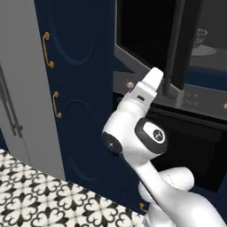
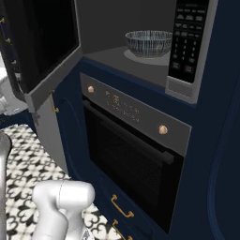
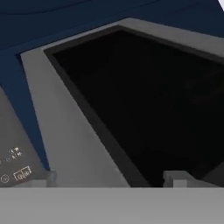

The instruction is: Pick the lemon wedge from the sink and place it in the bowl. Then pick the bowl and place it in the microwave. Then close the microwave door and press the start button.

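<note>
Microwave door point(image 3: 144, 100), the large dark glass panel in its grey metal frame, is standing swung open and is lying right in front of my claw point(image 3: 105, 181), filling much of the hand view. My two light grey finger tips are sitting far apart at the bottom of that view, so the claw is spread wide and gripping nothing.

In the right base view the round grey ribbed bowl point(image 2: 149, 43) is already resting on the pale round turntable inside the grey-framed built-in microwave point(image 2: 187, 89). I cannot tell whether the lemon wedge is inside it; the bowl's rim is hiding its contents. So I am judging the step in hand to be the door closing.

Relation that matters: the door is hanging on the cavity's left side and projecting out toward me, its long faces running outward from the cabinet front. The left base view is showing my wrist near the panel's lower edge, on its outer side. Cavity and keypad are lying beyond the panel, to its right. A push would therefore need to go across the panel's face, toward the cavity.
</note>
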